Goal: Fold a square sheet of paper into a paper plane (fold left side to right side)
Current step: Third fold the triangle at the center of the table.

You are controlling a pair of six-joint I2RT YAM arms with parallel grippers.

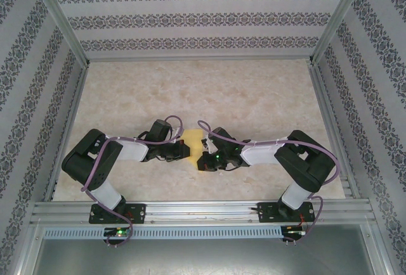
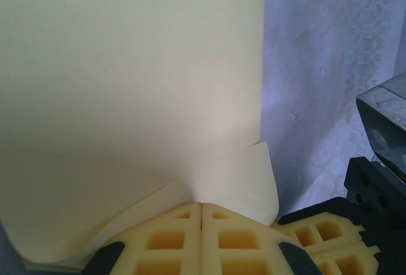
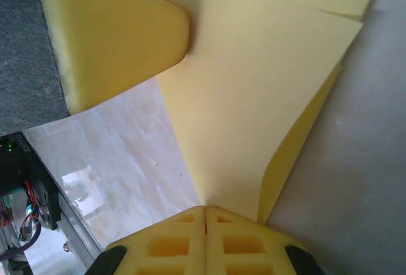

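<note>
The square sheet of paper [image 1: 193, 140] is pale yellow and hangs between both grippers, low over the middle of the table. In the left wrist view the sheet [image 2: 127, 85] fills the left and centre, with a curled lower layer. My left gripper [image 2: 201, 204] is shut on the sheet's edge. The right wrist view shows the paper [image 3: 254, 97] rising in folded layers from my right gripper [image 3: 205, 208], which is shut on it. The left gripper's foam finger [image 3: 114, 28] presses the sheet at upper left. From above, the left gripper [image 1: 183, 150] and right gripper [image 1: 202, 158] almost touch.
The marble-patterned table [image 1: 203, 91] stretches behind the arms. Aluminium rails [image 1: 203, 211] run along the near edge and sides. Patterned walls [image 1: 196, 18] enclose the cell. The right arm's black body [image 2: 384, 123] sits close at the right of the left wrist view.
</note>
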